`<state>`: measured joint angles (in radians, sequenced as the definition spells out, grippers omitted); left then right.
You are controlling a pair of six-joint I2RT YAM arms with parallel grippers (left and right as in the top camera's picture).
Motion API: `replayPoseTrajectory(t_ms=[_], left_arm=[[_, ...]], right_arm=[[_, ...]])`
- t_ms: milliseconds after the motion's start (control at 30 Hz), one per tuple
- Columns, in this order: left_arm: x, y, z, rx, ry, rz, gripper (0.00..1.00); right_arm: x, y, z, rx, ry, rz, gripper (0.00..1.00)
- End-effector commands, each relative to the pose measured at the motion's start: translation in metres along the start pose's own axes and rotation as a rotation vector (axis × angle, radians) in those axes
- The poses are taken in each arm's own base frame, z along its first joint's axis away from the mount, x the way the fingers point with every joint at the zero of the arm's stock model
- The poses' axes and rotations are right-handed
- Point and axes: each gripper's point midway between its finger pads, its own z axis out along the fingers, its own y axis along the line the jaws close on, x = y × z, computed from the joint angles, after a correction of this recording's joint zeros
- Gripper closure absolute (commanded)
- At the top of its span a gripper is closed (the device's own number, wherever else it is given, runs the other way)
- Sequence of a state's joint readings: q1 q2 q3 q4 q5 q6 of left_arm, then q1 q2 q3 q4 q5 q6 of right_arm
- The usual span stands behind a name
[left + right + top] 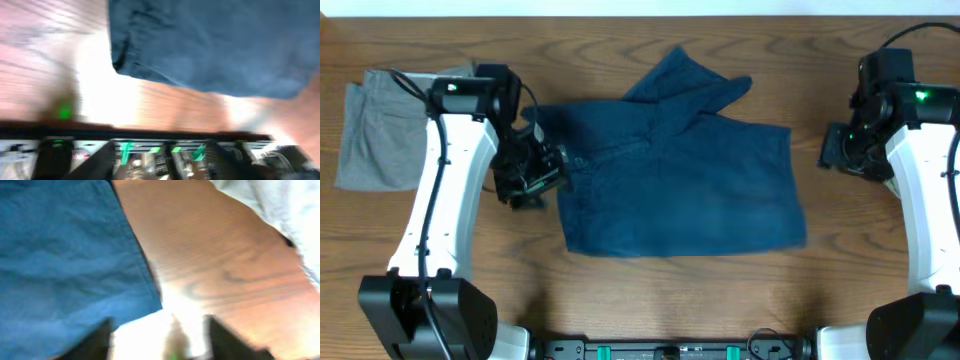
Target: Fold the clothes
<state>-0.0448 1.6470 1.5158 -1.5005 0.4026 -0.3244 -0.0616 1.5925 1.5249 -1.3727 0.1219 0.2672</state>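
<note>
A: Wooden table (pixel 720 300): where are the navy shorts (pixel 690 190)?
B: Centre, 1 leg flipped over. Left gripper (pixel 535 170) at their left edge, open and empty; right gripper (pixel 840 150) gapes empty. Pinch corners evenly.

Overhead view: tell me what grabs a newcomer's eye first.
The dark blue garment dominates, spread in the middle with one leg flipped up toward the top of the picture. The left gripper sits at its left edge, while the right gripper hangs apart off its right side. A folded grey garment lies at the far left.
</note>
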Motion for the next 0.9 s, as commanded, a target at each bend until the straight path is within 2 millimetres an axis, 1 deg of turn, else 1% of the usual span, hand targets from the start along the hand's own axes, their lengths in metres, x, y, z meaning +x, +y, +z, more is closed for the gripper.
replayPoseTrajectory(t_ms=[0, 133, 200, 300, 400, 433, 467, 567, 633, 700, 767, 867], left_arm=[[-0.001, 0.016, 0.003, -0.079, -0.015, 0.008, 0.36], [0.001, 0.014, 0.005, -0.083, -0.010, 0.016, 0.36], [0.001, 0.014, 0.006, -0.084, -0.008, 0.018, 0.36], [0.000, 0.017, 0.015, -0.088, -0.001, 0.004, 0.35], [0.001, 0.024, 0.033, -0.099, 0.024, -0.044, 0.34], [0.002, 0.028, 0.042, -0.103, 0.033, -0.056, 0.35], [0.003, 0.031, 0.050, -0.106, 0.042, -0.064, 0.34], [0.009, 0.035, 0.076, -0.079, 0.086, -0.073, 0.34], [0.014, 0.036, 0.092, -0.046, 0.115, -0.081, 0.34], [0.018, 0.037, 0.106, -0.021, 0.133, -0.096, 0.34], [0.020, 0.043, 0.119, -0.022, 0.137, -0.135, 0.33], [0.019, 0.046, 0.136, 0.002, 0.125, -0.168, 0.33]], right_arm=[[0.003, -0.016, -0.006, 0.057, -0.003, -0.001, 0.31], [0.014, -0.011, -0.005, 0.027, 0.049, -0.003, 0.31], [0.021, -0.005, -0.003, -0.009, 0.078, -0.004, 0.31], [0.031, 0.006, 0.004, -0.072, 0.125, -0.004, 0.28], [0.043, 0.013, 0.013, -0.105, 0.176, -0.003, 0.25], [0.047, 0.014, 0.017, -0.111, 0.194, 0.005, 0.23], [0.051, 0.014, 0.021, -0.106, 0.210, 0.030, 0.19], [0.066, 0.012, 0.035, -0.080, 0.269, 0.134, 0.14], [0.077, 0.016, 0.046, -0.091, 0.309, 0.179, 0.13], [0.084, 0.026, 0.057, -0.139, 0.339, 0.208, 0.11], [0.091, 0.033, 0.067, -0.172, 0.364, 0.260, 0.10], [0.100, 0.036, 0.087, -0.166, 0.384, 0.359, 0.09]])
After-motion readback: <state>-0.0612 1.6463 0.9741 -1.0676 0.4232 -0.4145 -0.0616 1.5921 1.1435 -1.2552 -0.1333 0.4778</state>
